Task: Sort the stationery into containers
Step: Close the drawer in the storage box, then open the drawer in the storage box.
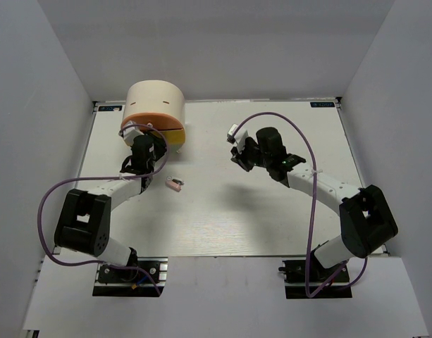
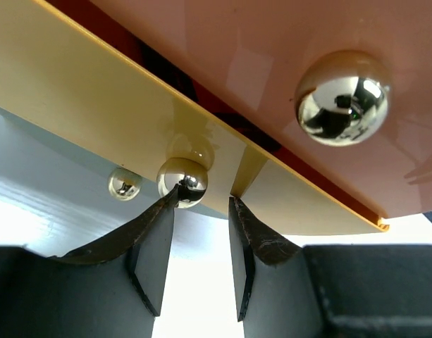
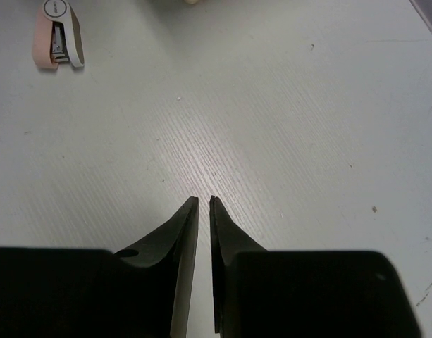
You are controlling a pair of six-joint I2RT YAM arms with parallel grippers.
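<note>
- My left pincer (image 2: 201, 204) is right up against the front of the yellow drawer (image 2: 96, 91). Its jaws stand apart and nothing is between them.
- The small round knob (image 2: 182, 182) of this drawer touches the tip of my left finger, outside the gap.
- The orange drawer (image 2: 272, 56) with its bigger knob (image 2: 342, 97) sits directly above and blocks the view upward.
- Both drawers belong to the cream unit (image 1: 156, 98) at the far left of the counter (image 3: 307, 105).
- My right pincer (image 3: 204, 201) hovers over bare counter. Its jaws are almost together, with only a thin slit, and they clamp nothing.
- The pink-and-white piece (image 1: 174, 184) lies alone on the counter, near my left arm and well apart from my right pincer, with nothing between them.
</note>
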